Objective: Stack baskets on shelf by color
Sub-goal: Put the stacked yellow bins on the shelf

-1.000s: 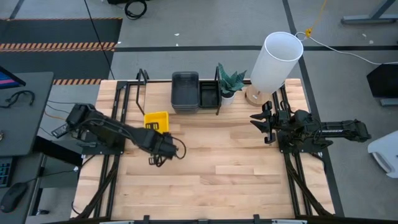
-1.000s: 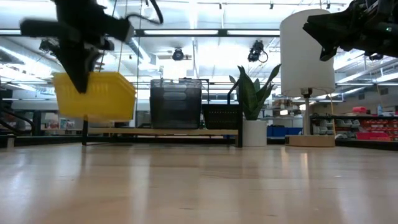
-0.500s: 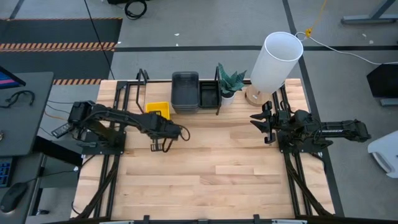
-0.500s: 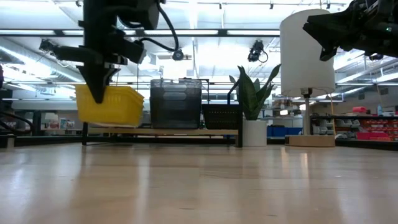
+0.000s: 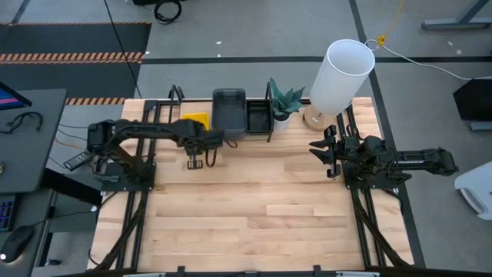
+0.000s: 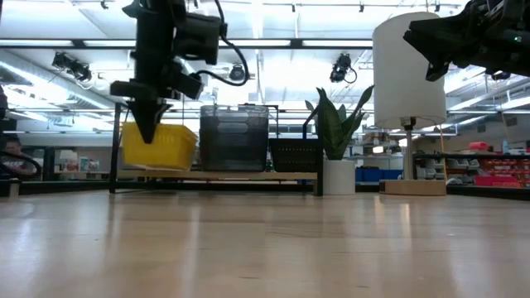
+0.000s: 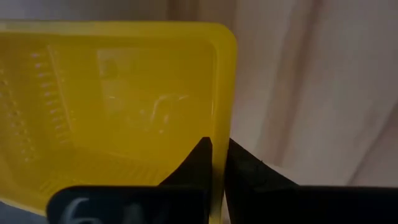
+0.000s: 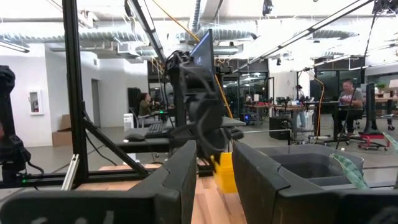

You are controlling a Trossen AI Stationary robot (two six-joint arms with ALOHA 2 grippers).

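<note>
A yellow basket (image 5: pixel 195 120) (image 6: pixel 162 146) hangs just above the left end of the shelf (image 6: pixel 215 175), beside a stack of dark grey baskets (image 5: pixel 229 113) (image 6: pixel 234 136). My left gripper (image 6: pixel 150 132) (image 7: pixel 217 154) points down and is shut on the yellow basket. A black mesh basket (image 5: pixel 258 118) (image 6: pixel 296 155) rests on the shelf plank to the right of the grey stack. My right gripper (image 5: pixel 319 150) (image 8: pixel 214 180) waits at the table's right side, open and touching nothing. My left gripper pinches one side wall of the yellow basket (image 7: pixel 218 134) near a corner. One finger (image 7: pixel 200 158) is inside the basket and the other finger (image 7: pixel 242 168) is outside it. The fingers come from above, pointing down. The basket hangs clear of the shelf, about level, open side up.
A potted plant (image 5: pixel 284 100) (image 6: pixel 335 132) and a tall white cylinder (image 5: pixel 342 73) (image 6: pixel 406 70) stand at the far right, past the shelf's end post. The wooden tabletop (image 5: pixel 261 208) spreads wide in front of the shelf.
My left gripper has swung toward the table's far edge and the shelf, carrying the yellow basket with it, still shut on its wall. The basket has stayed lifted and now hangs over the shelf's left end next to the grey stack.
</note>
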